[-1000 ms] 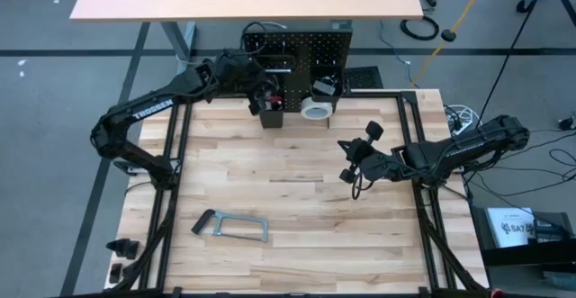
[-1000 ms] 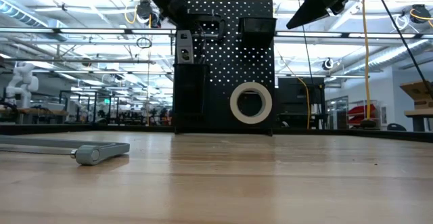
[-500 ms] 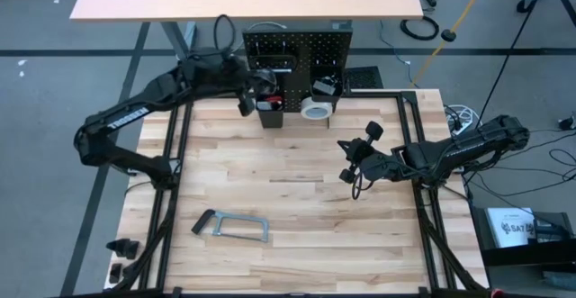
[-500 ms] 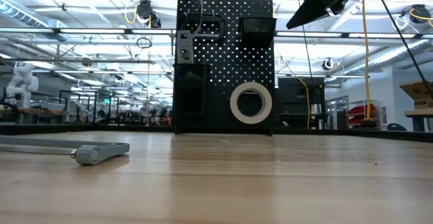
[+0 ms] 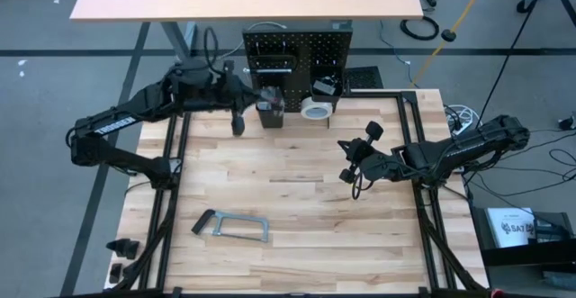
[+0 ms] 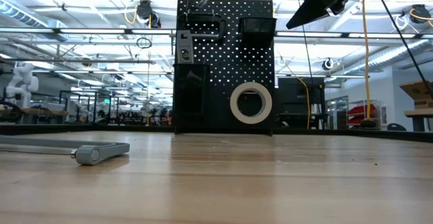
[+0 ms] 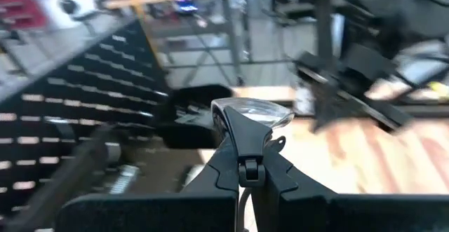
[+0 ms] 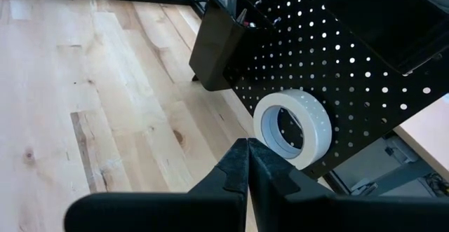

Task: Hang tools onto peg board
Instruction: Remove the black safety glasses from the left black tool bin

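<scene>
The right arm's dark fingers (image 8: 247, 163) are pressed together and empty above the pale wooden plank counter (image 5: 297, 199), and just past their tips the white tape roll (image 8: 292, 127) hangs on the upright black perforated metal peg board (image 8: 351, 57), with a black box-shaped bin (image 8: 217, 46) mounted beside it. The left arm's fingers (image 7: 242, 151) are closed on a thin clear plastic piece, beside the board's other bin (image 5: 270, 113). Well behind both pairs of fingers, a grey hacksaw (image 5: 230, 227) lies flat on the counter.
</scene>
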Controlling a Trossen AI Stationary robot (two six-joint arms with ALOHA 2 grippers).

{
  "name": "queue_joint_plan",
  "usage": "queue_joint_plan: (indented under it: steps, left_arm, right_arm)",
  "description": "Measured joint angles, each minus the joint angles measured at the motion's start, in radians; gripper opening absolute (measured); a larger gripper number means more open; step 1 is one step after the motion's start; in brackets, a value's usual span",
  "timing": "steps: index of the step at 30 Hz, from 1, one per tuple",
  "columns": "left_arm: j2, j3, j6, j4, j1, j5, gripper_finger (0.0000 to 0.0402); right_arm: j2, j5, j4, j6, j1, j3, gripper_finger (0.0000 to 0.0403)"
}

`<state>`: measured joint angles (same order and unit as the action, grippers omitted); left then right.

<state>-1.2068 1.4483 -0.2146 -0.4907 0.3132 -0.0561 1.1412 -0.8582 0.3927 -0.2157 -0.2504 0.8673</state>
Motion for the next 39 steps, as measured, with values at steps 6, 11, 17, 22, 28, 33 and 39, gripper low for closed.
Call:
queue_joint_plan:
  steps: [6, 11, 17, 22, 28, 33, 39]
  left_arm:
    - [-0.015, 0.0, 0.044, -0.114, -0.126, -0.002, 0.001]
    - [-0.019, -0.056, 0.092, -0.19, -0.228, 0.007, 0.001]
    - [0.004, -0.279, 0.179, -0.162, -0.313, 0.062, 0.001]
    - [0.023, -0.47, 0.179, 0.026, -0.392, 0.207, 0.001]
    - [0.013, -0.671, 0.091, 0.261, -0.48, 0.505, 0.001]
    - [0.001, -0.803, 0.003, 0.495, -0.5, 0.695, 0.001]
    - [-0.066, -0.899, 0.034, 0.706, -0.5, 0.733, 0.001]
  right_arm:
    - [0.0, 0.0, 0.0, -0.003, 0.0, 0.0, 0.0]
    - [0.0, 0.0, 0.0, -0.004, 0.0, 0.0, 0.0]
    - [0.008, 0.0, 0.001, -0.007, 0.0, 0.0, 0.0]
    - [0.016, 0.0, 0.001, -0.008, 0.002, 0.0, 0.0]
    - [0.016, 0.0, 0.0, -0.008, 0.009, 0.0, 0.0]
    - [0.02, 0.0, -0.005, -0.009, 0.016, 0.0, 0.0]
    - [0.023, 0.002, -0.015, -0.012, 0.02, 0.0, 0.0]
